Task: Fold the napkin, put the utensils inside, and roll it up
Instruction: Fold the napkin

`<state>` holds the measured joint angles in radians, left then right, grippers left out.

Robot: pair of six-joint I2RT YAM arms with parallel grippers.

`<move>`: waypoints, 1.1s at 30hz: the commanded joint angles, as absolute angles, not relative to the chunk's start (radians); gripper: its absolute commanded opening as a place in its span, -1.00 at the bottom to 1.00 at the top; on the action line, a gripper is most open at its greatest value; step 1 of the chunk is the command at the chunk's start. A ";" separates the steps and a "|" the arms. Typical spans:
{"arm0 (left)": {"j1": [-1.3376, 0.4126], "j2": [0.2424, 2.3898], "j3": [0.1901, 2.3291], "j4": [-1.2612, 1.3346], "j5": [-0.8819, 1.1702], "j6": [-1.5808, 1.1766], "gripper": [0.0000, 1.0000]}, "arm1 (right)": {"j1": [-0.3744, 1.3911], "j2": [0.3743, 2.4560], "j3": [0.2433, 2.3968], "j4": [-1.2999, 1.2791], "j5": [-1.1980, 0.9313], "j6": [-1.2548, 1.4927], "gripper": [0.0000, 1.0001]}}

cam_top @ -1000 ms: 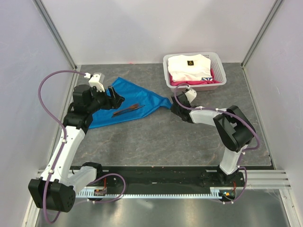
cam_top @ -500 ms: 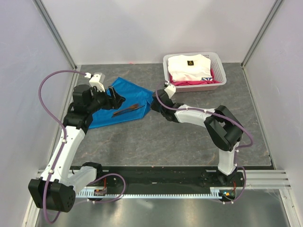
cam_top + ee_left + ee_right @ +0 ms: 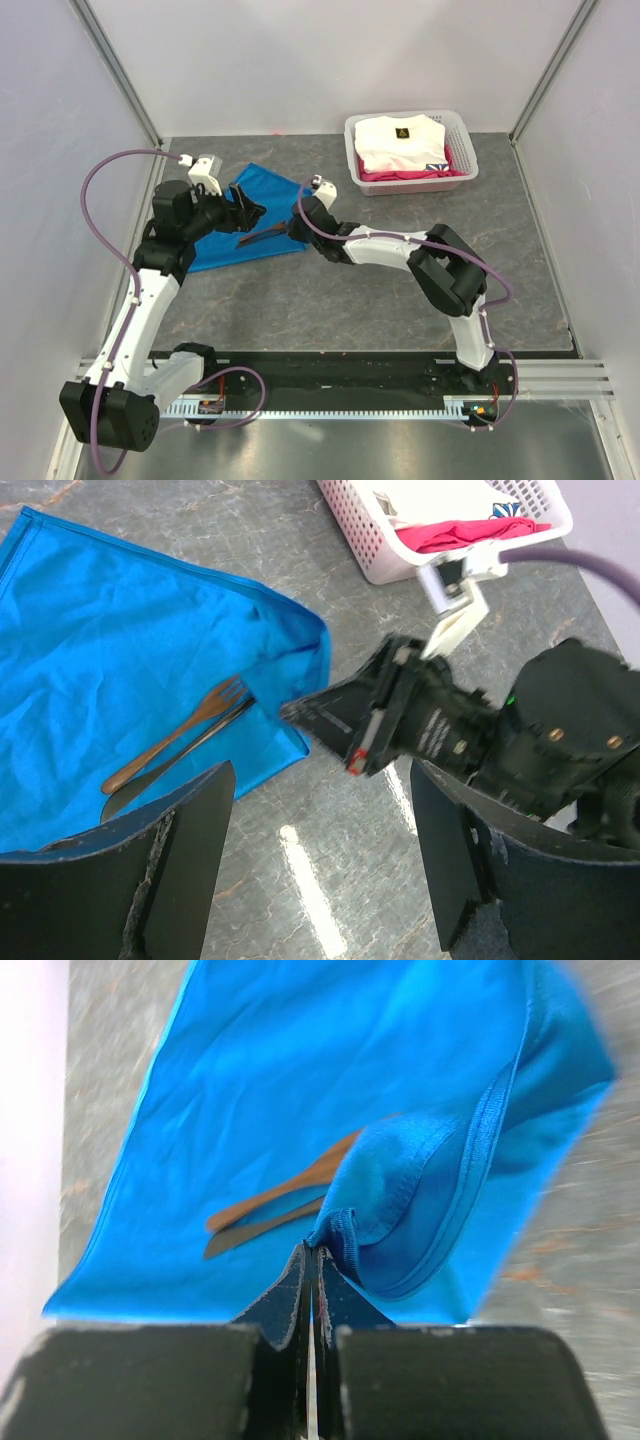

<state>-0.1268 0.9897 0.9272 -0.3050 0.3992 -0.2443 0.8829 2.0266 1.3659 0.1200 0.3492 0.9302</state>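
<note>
The bright blue napkin (image 3: 225, 235) lies on the grey table at the left, its right corner lifted and pulled back over itself. My right gripper (image 3: 312, 1250) is shut on that corner of the napkin (image 3: 400, 1180), low over the cloth (image 3: 120, 650). The utensils (image 3: 262, 236) lie on the cloth just left of it. They are a brownish fork (image 3: 175, 735) and a dark pointed knife (image 3: 165, 775), side by side. My left gripper (image 3: 320, 780) hangs open above the napkin's near edge and holds nothing. It faces the right gripper (image 3: 300, 712).
A white basket (image 3: 352, 150) of folded white and pink clothes (image 3: 400, 140) stands at the back right, beyond the right arm. Bare grey tabletop (image 3: 380, 300) spreads in front of both arms. The enclosure walls rise close on the left and right.
The right gripper has carried the napkin's right corner leftward, folding the cloth back toward the utensils. The left arm has stayed still and open.
</note>
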 commanded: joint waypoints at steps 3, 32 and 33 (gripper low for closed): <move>-0.133 0.974 0.927 -0.264 0.423 -0.279 0.57 | 0.923 2.100 1.469 0.182 0.265 0.907 -1.00; -0.135 0.988 0.923 -0.261 0.436 -0.284 0.57 | 0.986 2.212 1.614 0.199 0.063 0.798 -1.00; -0.135 0.986 0.923 -0.261 0.436 -0.285 0.57 | 0.985 2.217 1.620 0.199 0.057 0.795 -1.00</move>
